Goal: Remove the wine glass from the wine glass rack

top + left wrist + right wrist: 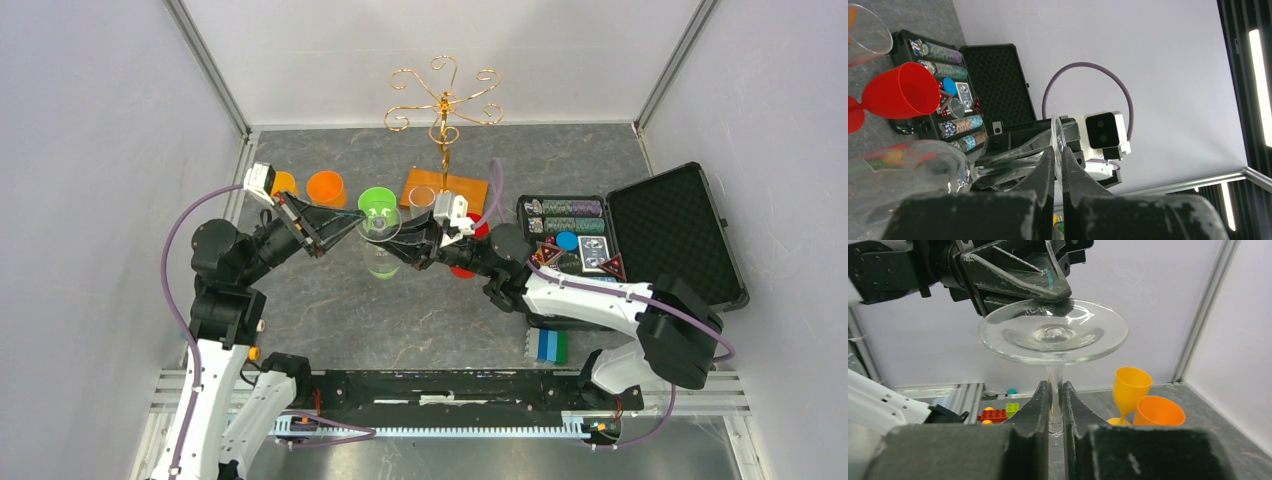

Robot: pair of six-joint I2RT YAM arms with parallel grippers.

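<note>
Clear wine glass (1054,337) inverted; stem upright.

White panel walls (100,150) w/ alu corner posts (207,65) round grey marbled tabletop (340,310); strip light (1259,85) overhead.

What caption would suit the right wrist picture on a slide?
Right gripper clamps the wine glass by its stem; left gripper pinches its foot.

The wine glass (1053,332) is clear and colourless. The wine glass rack (444,100) is shiny gold on an orange-brown base. Nearby are an orange cup (326,187), a bright green cup (378,201) and a red goblet (900,92), on a mottled dark grey table (330,300).
</note>
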